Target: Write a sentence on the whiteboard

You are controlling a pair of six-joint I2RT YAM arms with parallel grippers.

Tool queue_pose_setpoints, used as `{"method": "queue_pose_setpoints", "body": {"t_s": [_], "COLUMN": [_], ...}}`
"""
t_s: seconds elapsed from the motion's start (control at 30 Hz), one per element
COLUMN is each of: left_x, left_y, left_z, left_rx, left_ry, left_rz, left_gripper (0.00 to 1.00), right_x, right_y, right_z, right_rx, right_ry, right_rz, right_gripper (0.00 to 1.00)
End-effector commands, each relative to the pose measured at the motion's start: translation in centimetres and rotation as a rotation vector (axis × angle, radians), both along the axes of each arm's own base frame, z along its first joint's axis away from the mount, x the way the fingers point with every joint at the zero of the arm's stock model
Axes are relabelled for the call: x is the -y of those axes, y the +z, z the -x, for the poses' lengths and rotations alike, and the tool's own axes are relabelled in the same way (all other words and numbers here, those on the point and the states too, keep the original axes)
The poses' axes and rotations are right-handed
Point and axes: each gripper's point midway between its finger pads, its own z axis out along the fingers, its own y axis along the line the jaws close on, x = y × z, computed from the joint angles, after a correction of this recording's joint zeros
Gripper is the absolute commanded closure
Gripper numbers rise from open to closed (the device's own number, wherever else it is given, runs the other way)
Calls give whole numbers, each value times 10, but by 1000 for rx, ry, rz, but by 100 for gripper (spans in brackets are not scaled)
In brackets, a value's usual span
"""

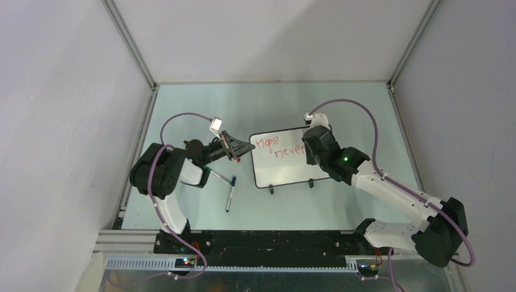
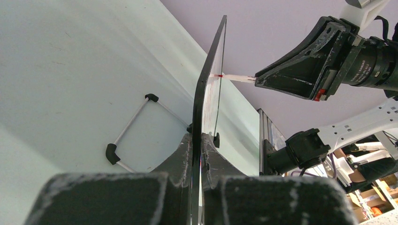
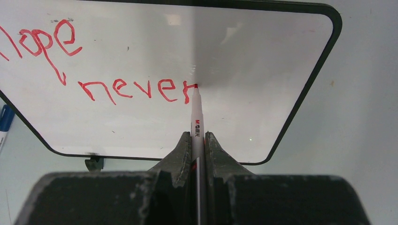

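The whiteboard [image 1: 283, 171] stands tilted on the table, its white face toward the right arm. My left gripper [image 1: 246, 148] is shut on its left edge; in the left wrist view the board [image 2: 209, 79] runs edge-on between the jaws [image 2: 197, 140]. Red words reading "Hope never" [image 3: 126, 86] step down across the board, the sentence [image 1: 278, 148] ending under the pen tip. My right gripper [image 3: 197, 137] is shut on a white red-ink marker [image 3: 196, 119]. Its tip touches the board at the last "r". The marker [image 2: 237, 78] also shows meeting the board face.
A blue-capped pen [image 1: 230, 194] lies on the table left of the board, with a thin white rod [image 1: 220, 177] beside it. The board's two black feet [image 1: 271, 190] rest near the table's front. Grey enclosure walls stand on the left, right and back.
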Motion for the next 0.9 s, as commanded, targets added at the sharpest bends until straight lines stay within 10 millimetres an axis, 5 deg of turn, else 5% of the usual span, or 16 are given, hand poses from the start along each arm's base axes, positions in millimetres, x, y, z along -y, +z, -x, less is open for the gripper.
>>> {"method": "queue_pose_setpoints", "body": {"t_s": [0.0,0.23,0.43,0.87], "left_x": [5,5,5,4], "left_y": [4,4,5,3], "left_z": [9,9,8,9], "left_rx": [57,56,59,53], "left_ry": [-38,-38,-38,-32], "left_rz": [-10,-9,-9,-10], "left_gripper": [100,100,100,100], "right_x": [3,-12,-3,-10], "right_y": [26,52,68,46], "right_z": [-10,7,22,32], "right_rx": [69,93,124,131], "right_ry": [-40,56,68,97], "right_rz": [-36,-161,-192,-207], "right_gripper": [100,100,100,100]}}
